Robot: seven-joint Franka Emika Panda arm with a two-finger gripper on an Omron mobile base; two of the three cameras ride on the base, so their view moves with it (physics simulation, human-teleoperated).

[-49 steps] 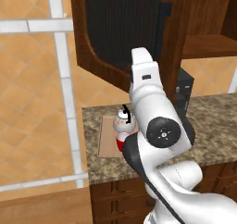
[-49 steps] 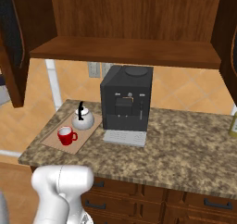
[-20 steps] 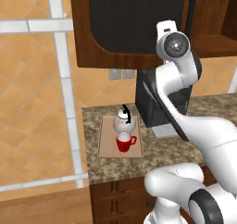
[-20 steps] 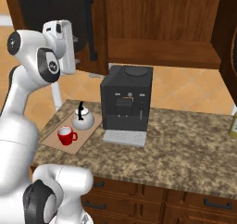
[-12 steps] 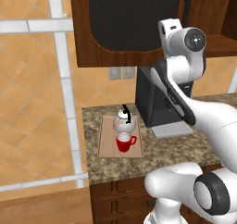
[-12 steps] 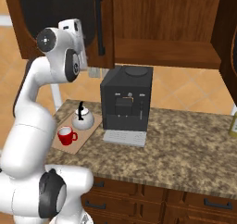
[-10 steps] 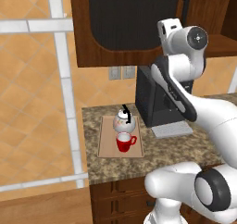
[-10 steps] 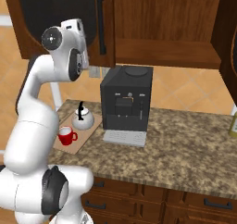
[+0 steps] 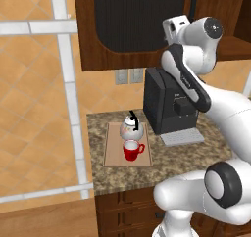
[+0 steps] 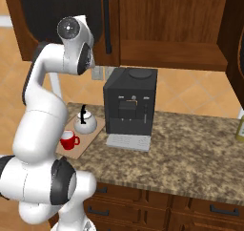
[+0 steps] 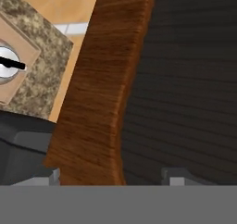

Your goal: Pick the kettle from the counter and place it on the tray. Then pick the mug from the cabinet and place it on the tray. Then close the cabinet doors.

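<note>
Up at the left cabinet door [image 9: 130, 25], my tool [image 11: 111, 179] sits right against the door's wooden frame, fingers spread wide with nothing between them; the frame edge and the black panel fill the space just ahead of the tips. Down on the surface [image 10: 190, 149], the kettle [image 9: 131, 128] and the mug [image 9: 131, 150] both stand on the tray [image 9: 113, 155], touching or nearly so, well below and apart from the tool.

My worry is the push. I judge the left door to be close to shut in the right base view, while the right door [image 10: 236, 39] hangs open at the far edge, so the job is not done. If I press on with the tips skating along the rounded frame, they could slip off the edge and jab the panel, or catch on the bar handle [image 10: 106, 22]. Swinging the arm across to the other door, my elbow could clip the coffee machine [image 10: 129, 101], which stands just beside the tray.
</note>
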